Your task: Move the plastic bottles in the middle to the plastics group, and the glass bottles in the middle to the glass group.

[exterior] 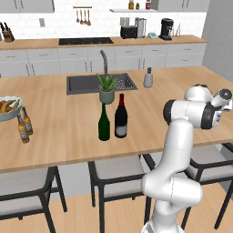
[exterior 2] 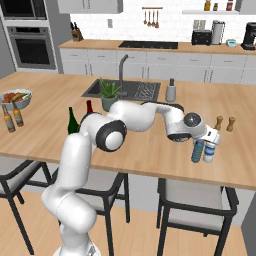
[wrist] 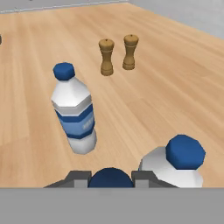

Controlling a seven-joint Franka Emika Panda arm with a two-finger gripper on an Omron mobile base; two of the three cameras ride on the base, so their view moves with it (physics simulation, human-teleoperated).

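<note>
My gripper (wrist: 110,177) is shut on the top of the blue-tinted plastic bottle (exterior 2: 198,151), whose dark blue cap sits between the fingertips. In the right base view my gripper (exterior 2: 199,141) holds it upright at the counter's right end, beside the plastics group. One clear blue-labelled water bottle (wrist: 74,109) stands ahead to the left; another (wrist: 179,164) is close at the lower right. The two glass bottles, slim green (exterior: 104,123) and black with a red top (exterior: 120,117), stand mid-counter. The amber glass group (exterior: 25,126) stands at the far left.
Two small brown shakers (wrist: 118,55) stand beyond the water bottles. A potted plant (exterior: 107,88) and the sink (exterior: 86,84) lie behind the wine bottles, with a soap dispenser (exterior: 148,78) to their right. A fruit bowl (exterior: 7,108) sits by the amber bottles. Chairs line the counter's near edge.
</note>
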